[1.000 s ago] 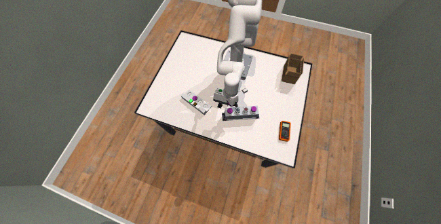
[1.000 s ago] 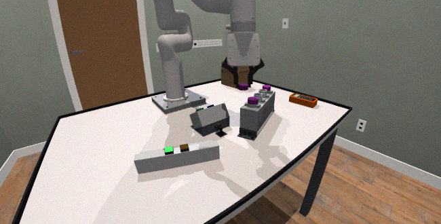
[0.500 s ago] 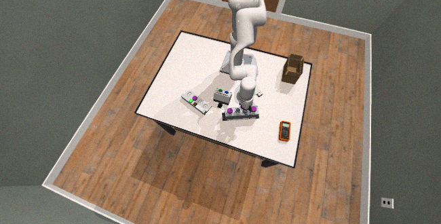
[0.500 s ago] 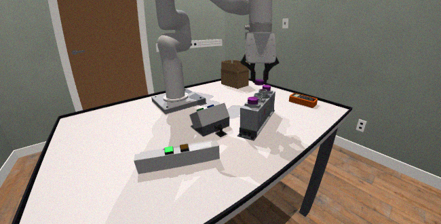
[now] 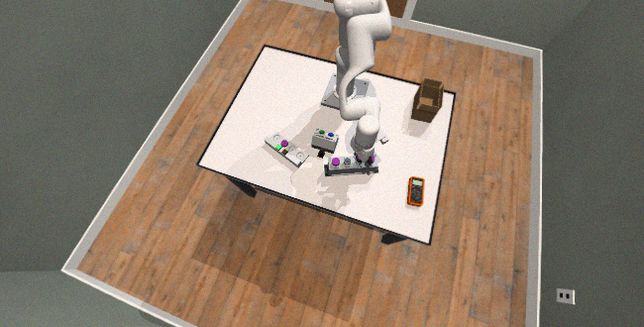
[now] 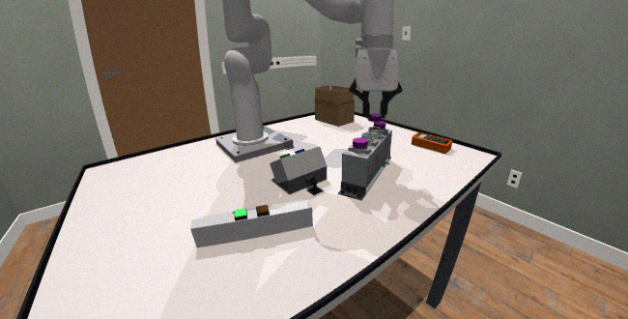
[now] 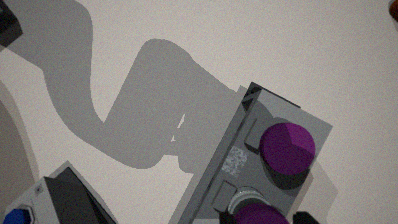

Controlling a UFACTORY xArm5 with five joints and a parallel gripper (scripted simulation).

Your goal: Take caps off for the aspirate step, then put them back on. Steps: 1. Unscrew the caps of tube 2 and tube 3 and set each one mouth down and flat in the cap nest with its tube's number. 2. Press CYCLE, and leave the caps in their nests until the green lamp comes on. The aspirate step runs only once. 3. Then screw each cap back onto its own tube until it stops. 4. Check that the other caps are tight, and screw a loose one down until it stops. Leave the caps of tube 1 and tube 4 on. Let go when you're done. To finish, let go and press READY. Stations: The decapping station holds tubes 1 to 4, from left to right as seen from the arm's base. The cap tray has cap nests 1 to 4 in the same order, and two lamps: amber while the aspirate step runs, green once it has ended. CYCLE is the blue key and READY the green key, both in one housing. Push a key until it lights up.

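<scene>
My gripper (image 6: 375, 110) is shut on a purple cap (image 6: 375, 116) and holds it just above the decapping station (image 6: 364, 159), which also shows in the overhead view (image 5: 351, 164). In the wrist view the held cap (image 7: 260, 215) partly covers an open tube (image 7: 248, 197) next to a capped end tube (image 7: 286, 145). Another open tube (image 5: 347, 162) stands beside the capped tube at the other end (image 5: 335, 162). The cap tray (image 5: 286, 149) holds one purple cap (image 5: 283, 143) in a nest. Its green lamp (image 6: 240, 214) is lit and the amber lamp (image 6: 262, 210) is dark.
The key housing (image 5: 324, 139) with the green key (image 5: 321, 132) and blue key (image 5: 330, 135) stands between tray and station. A cardboard box (image 5: 427, 100) is at the back right. An orange multimeter (image 5: 415, 190) lies near the front right edge.
</scene>
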